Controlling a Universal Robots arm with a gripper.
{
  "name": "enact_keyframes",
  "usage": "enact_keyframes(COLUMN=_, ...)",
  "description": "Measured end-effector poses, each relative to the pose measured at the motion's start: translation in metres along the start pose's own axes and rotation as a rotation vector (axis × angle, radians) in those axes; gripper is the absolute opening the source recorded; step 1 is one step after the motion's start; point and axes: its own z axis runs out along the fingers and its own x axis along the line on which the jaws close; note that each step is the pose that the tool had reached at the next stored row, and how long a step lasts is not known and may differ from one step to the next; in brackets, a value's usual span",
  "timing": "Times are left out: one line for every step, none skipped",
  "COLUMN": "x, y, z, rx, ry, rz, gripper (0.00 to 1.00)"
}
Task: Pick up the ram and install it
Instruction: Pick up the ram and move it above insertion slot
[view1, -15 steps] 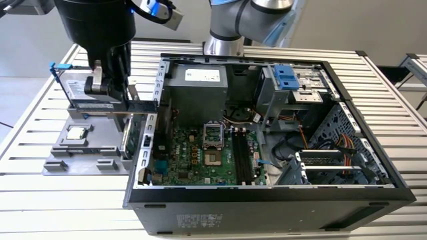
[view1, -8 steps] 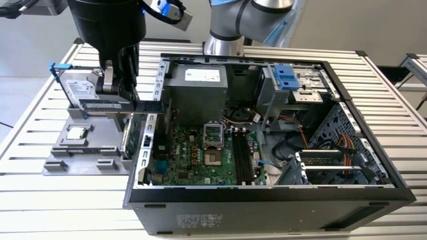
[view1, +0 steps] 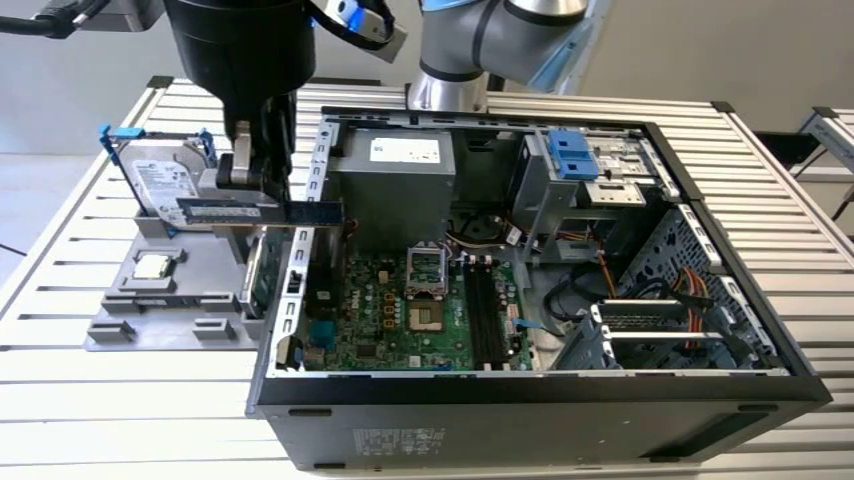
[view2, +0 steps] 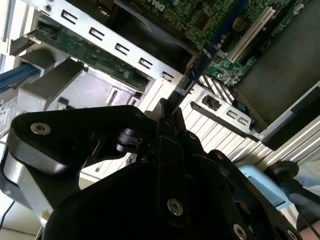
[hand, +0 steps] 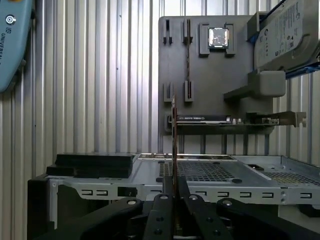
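The claw (view1: 254, 195) is pinched on the ram (view1: 287, 211), gripping the slim dark stick near its middle so that it lies level, long edge up. The ram hangs in the air across the rim of the open computer case (view1: 747, 300), on the wall nearest the grey holder (view1: 147, 310). One end reaches in over the case and the other points away from it. In both wrist views the stick is seen edge-on, rising from between the closed claw (hand: 175, 192) fingers (view2: 165, 117).

Inside the case lies the green motherboard (view1: 400, 310) with its long dark memory slots (view1: 487, 315), well apart from the ram. Beside the case, on the slatted surface (view1: 80, 400), the holder carries a hard drive (view1: 167, 185), a processor chip (view1: 154, 265) and a green expansion card (hand: 225, 119).
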Motion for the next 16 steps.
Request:
enact_keyframes(x=0.0000, y=-0.0017, z=-0.0001, rx=-0.0004, ry=0.0000, rz=0.000, gripper=0.00)
enact_keyframes(x=0.0000, y=-0.0035, z=-0.0002, rx=-0.0008, ry=-0.0001, rz=0.000, gripper=0.00)
enact_keyframes(x=0.0000, y=-0.0053, z=-0.0003, rx=-0.0011, ry=-0.0001, rz=0.001, gripper=0.00)
enact_keyframes(x=-0.0001, y=-0.0073, z=-0.0004, rx=-0.0015, ry=-0.0001, rz=0.001, gripper=0.00)
enact_keyframes(x=-0.0001, y=-0.0090, z=-0.0005, rx=-0.0019, ry=-0.0001, rz=0.001, gripper=0.00)
enact_keyframes(x=0.0000, y=-0.0109, z=-0.0006, rx=-0.0024, ry=-0.0001, rz=0.001, gripper=0.00)
enact_keyframes(x=-0.0001, y=-0.0127, z=-0.0007, rx=-0.0027, ry=-0.0001, rz=0.001, gripper=0.00)
enact_keyframes(x=-0.0001, y=-0.0145, z=-0.0008, rx=-0.0031, ry=-0.0001, rz=0.002, gripper=0.00)
enact_keyframes(x=-0.0001, y=-0.0163, z=-0.0010, rx=-0.0035, ry=-0.0001, rz=0.002, gripper=0.00)
enact_keyframes(x=-0.0001, y=-0.0181, z=-0.0010, rx=-0.0038, ry=-0.0001, rz=0.002, gripper=0.00)
enact_keyframes(x=-0.0001, y=-0.0198, z=-0.0011, rx=-0.0042, ry=-0.0001, rz=0.002, gripper=0.00)
enact_keyframes(x=-0.0001, y=-0.0216, z=-0.0012, rx=-0.0045, ry=-0.0002, rz=0.002, gripper=0.00)
enact_keyframes(x=-0.0001, y=-0.0234, z=-0.0013, rx=-0.0047, ry=-0.0002, rz=0.002, gripper=0.00)
enact_keyframes(x=-0.0001, y=-0.0251, z=-0.0015, rx=-0.0051, ry=-0.0001, rz=0.003, gripper=0.00)
enact_keyframes(x=-0.0002, y=-0.0268, z=-0.0015, rx=-0.0054, ry=-0.0002, rz=0.003, gripper=0.00)
enact_keyframes(x=-0.0002, y=-0.0286, z=-0.0017, rx=-0.0057, ry=-0.0001, rz=0.003, gripper=0.00)
